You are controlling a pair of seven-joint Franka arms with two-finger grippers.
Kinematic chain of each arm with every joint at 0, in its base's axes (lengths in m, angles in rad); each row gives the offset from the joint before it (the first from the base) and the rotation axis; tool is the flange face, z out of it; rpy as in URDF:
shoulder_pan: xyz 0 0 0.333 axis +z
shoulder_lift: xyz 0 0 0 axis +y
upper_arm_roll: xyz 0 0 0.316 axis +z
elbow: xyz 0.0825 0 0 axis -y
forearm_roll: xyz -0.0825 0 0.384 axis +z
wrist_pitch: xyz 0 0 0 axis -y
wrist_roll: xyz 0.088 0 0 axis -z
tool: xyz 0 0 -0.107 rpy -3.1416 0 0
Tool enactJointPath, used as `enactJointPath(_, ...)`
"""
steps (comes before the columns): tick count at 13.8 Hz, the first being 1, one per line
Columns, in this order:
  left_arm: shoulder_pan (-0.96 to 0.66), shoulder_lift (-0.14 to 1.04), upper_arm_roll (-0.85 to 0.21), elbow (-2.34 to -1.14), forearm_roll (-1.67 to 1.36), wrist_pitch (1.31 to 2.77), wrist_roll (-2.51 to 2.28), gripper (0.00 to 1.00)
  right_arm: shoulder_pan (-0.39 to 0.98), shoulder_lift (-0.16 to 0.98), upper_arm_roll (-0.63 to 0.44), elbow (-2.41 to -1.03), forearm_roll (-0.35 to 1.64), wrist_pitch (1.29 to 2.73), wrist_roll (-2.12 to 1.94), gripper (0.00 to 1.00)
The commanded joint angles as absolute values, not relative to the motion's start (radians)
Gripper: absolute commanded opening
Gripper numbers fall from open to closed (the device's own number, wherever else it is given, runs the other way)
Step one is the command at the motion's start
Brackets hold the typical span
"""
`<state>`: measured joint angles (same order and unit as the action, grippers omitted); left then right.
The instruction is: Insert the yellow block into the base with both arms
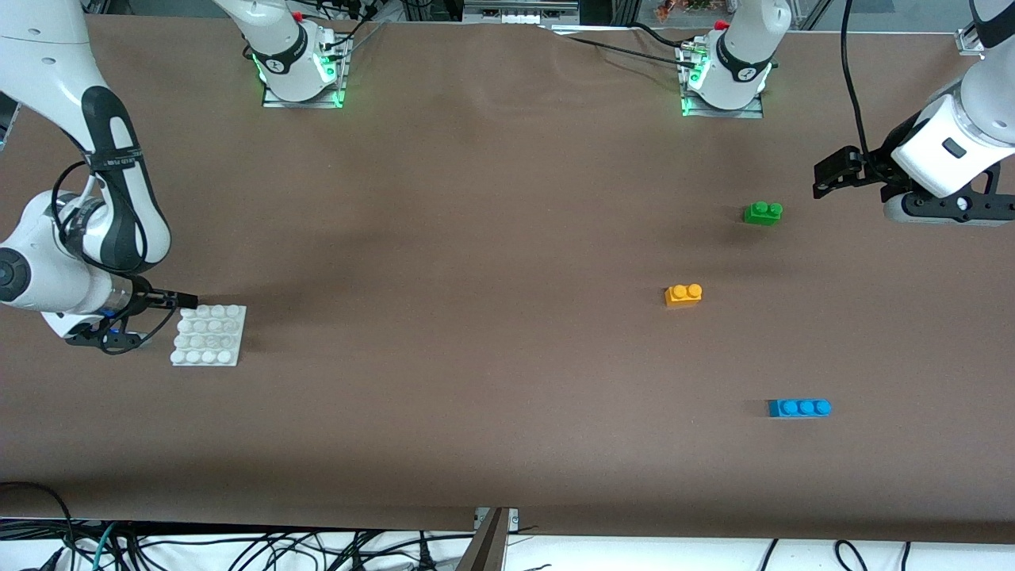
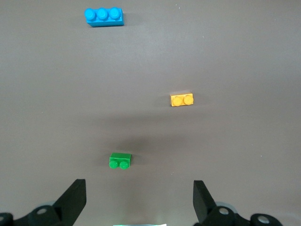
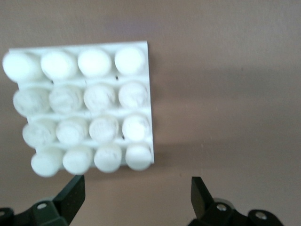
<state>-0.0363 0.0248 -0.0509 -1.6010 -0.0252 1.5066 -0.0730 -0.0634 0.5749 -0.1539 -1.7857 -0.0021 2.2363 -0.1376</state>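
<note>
The yellow block (image 1: 683, 295) lies alone on the brown table toward the left arm's end, its two studs up; the left wrist view shows the yellow block (image 2: 181, 100) too. My left gripper (image 1: 944, 218) hangs open and empty above the table near the green brick; its jaws (image 2: 138, 200) stand wide apart. The white studded base (image 1: 209, 335) lies flat toward the right arm's end. My right gripper (image 1: 162, 321) is low beside the base, open and empty. In the right wrist view the base (image 3: 84, 113) sits just ahead of that gripper (image 3: 135, 195), partly off to one side.
A green two-stud brick (image 1: 763, 212) lies farther from the front camera than the yellow block. A blue three-stud brick (image 1: 799, 408) lies nearer. Both show in the left wrist view: green (image 2: 120, 160), blue (image 2: 104, 16). Bare brown table spans the middle.
</note>
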Motion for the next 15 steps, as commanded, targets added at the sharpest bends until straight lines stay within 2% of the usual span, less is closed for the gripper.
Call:
enactJointPath(1,-0.032,0.04,-0.049,-1.568,-0.032,1.482,-0.051,1.0,-0.051,0.587,-0.143,-1.795,0.011,2.307,-0.101,1.0)
enactJointPath(9,-0.032,0.04,-0.049,-1.568,-0.034,1.482,-0.051,1.0,-0.041,0.629,-0.127,-1.792,0.011,2.401,-0.086,1.0)
enactJointPath(15,-0.031,0.04,-0.049,-1.569,-0.032,1.482,-0.051,1.0,-0.041,0.652,-0.115,-1.793,0.009,2.408,-0.092,1.0)
